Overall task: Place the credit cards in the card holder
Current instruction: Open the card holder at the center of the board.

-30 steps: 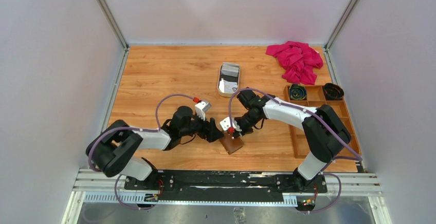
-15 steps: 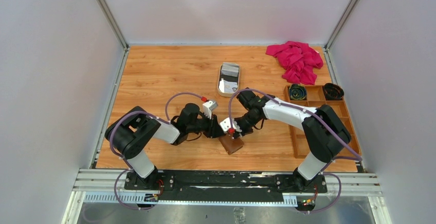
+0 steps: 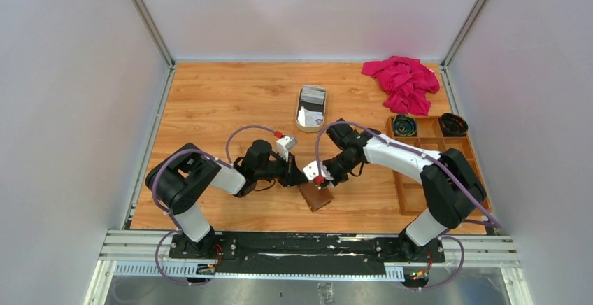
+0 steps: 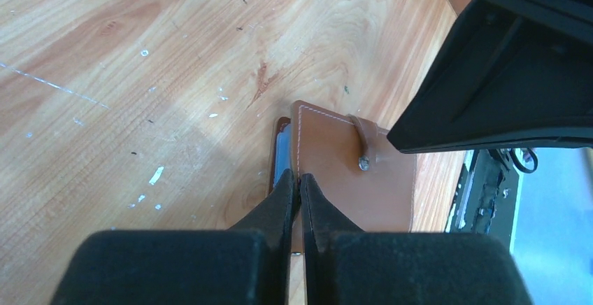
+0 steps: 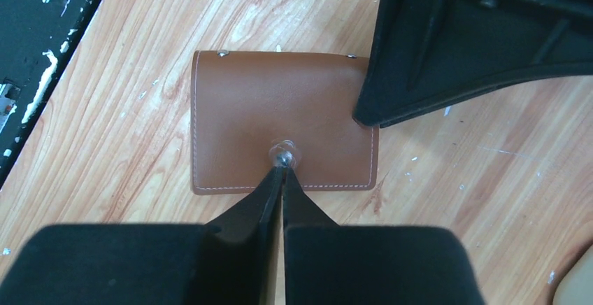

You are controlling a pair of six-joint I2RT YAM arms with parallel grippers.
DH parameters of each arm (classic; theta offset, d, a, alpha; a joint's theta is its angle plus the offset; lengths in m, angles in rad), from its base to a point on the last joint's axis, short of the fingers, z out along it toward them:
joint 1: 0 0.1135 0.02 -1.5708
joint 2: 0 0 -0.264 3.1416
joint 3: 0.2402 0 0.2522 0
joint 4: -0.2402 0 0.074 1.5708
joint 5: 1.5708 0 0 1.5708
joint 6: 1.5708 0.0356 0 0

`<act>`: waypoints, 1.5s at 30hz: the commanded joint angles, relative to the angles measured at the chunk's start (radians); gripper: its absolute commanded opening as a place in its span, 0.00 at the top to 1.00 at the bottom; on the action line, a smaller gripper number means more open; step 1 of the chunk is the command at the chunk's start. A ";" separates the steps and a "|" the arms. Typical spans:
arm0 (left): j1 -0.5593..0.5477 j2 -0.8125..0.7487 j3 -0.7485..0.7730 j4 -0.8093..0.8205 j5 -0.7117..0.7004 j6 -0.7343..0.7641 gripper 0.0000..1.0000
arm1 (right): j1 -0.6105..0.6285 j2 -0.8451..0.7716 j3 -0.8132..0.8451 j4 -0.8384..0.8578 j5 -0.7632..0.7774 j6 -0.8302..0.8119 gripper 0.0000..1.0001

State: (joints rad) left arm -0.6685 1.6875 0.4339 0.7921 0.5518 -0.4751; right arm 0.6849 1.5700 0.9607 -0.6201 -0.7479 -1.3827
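You have bright, even overhead light, and shadows under the arms stay soft. A pale sheen lies on the table. In the wrist views the near fingers blur while the wood stays sharp.

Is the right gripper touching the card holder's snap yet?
Not touching. In the right wrist view, the right gripper has its shut fingertips lined up with the metal snap of the card holder, but held a little off it.
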 commanded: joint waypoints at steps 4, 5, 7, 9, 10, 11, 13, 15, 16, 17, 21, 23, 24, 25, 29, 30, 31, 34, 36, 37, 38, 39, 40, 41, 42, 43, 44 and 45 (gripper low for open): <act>0.042 0.000 -0.022 -0.035 -0.041 0.025 1.00 | -0.050 -0.013 0.011 -0.103 -0.048 -0.028 1.00; 0.045 -0.008 -0.014 -0.050 -0.036 0.031 1.00 | -0.055 -0.008 0.013 -0.106 -0.039 -0.016 1.00; 0.046 -0.024 0.010 -0.093 -0.029 0.047 1.00 | -0.068 0.002 0.008 -0.110 -0.025 -0.004 1.00; 0.047 -0.033 0.031 -0.117 -0.021 0.055 1.00 | -0.083 0.002 0.009 -0.112 -0.031 0.015 0.99; 0.047 -0.035 0.039 -0.130 -0.015 0.058 1.00 | -0.095 -0.007 0.015 -0.111 -0.045 0.038 0.96; 0.048 -0.036 0.047 -0.134 -0.007 0.058 1.00 | -0.101 -0.017 0.020 -0.113 -0.063 0.060 0.91; 0.047 -0.034 0.052 -0.139 0.002 0.054 1.00 | -0.101 -0.036 0.030 -0.112 -0.096 0.097 0.77; 0.046 -0.032 0.053 -0.139 0.009 0.050 0.99 | -0.082 -0.049 0.032 -0.098 -0.124 0.129 0.60; 0.047 -0.031 0.052 -0.138 0.010 0.047 0.99 | -0.063 -0.050 0.032 -0.089 -0.123 0.139 0.53; 0.047 -0.030 0.053 -0.139 0.013 0.045 0.99 | -0.038 -0.048 0.032 -0.076 -0.113 0.149 0.49; 0.047 -0.029 0.051 -0.139 0.017 0.038 0.99 | 0.038 0.007 0.061 -0.018 -0.020 0.216 0.44; 0.047 -0.033 0.051 -0.139 0.019 0.037 0.99 | 0.050 0.057 0.102 -0.013 0.030 0.232 0.44; 0.047 -0.034 0.051 -0.139 0.020 0.036 0.99 | 0.053 0.080 0.113 -0.012 0.046 0.232 0.44; 0.047 -0.035 0.050 -0.139 0.020 0.037 0.99 | 0.054 0.097 0.119 -0.013 0.056 0.223 0.44; 0.047 -0.035 0.051 -0.138 0.022 0.036 0.99 | 0.067 0.127 0.120 -0.016 0.075 0.194 0.45; 0.047 -0.034 0.051 -0.138 0.022 0.036 0.99 | 0.070 0.130 0.118 -0.020 0.077 0.184 0.46; 0.047 -0.034 0.052 -0.138 0.021 0.037 0.99 | 0.070 0.134 0.115 -0.025 0.079 0.176 0.47; 0.047 -0.031 0.054 -0.139 0.025 0.040 0.99 | 0.071 0.149 0.118 -0.049 0.093 0.163 0.53; 0.047 -0.033 0.053 -0.139 0.024 0.041 0.99 | 0.071 0.148 0.118 -0.057 0.113 0.167 0.59; 0.047 -0.034 0.051 -0.139 0.024 0.041 0.99 | 0.070 0.141 0.115 -0.057 0.127 0.174 0.62; 0.047 -0.037 0.049 -0.138 0.022 0.043 0.99 | 0.071 0.130 0.111 -0.059 0.142 0.178 0.64; 0.047 -0.040 0.048 -0.139 0.021 0.044 0.99 | 0.068 0.118 0.106 -0.059 0.156 0.179 0.66; 0.047 -0.039 0.046 -0.139 0.020 0.045 0.99 | 0.064 0.106 0.099 -0.059 0.167 0.179 0.68; 0.047 -0.041 0.045 -0.139 0.019 0.047 0.99 | 0.058 0.095 0.093 -0.059 0.173 0.179 0.70; 0.047 -0.041 0.045 -0.139 0.019 0.048 0.99 | 0.052 0.083 0.083 -0.059 0.176 0.178 0.72; 0.047 -0.040 0.045 -0.138 0.019 0.050 0.99 | 0.047 0.072 0.075 -0.059 0.180 0.177 0.73; 0.047 -0.040 0.045 -0.139 0.018 0.051 0.99 | 0.039 0.061 0.069 -0.059 0.184 0.175 0.74; 0.047 -0.040 0.045 -0.139 0.017 0.052 0.99 | 0.031 0.052 0.063 -0.059 0.186 0.173 0.75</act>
State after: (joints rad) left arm -0.6250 1.6650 0.4770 0.6842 0.5724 -0.4553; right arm 0.7376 1.6711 1.0569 -0.6418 -0.6178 -1.1984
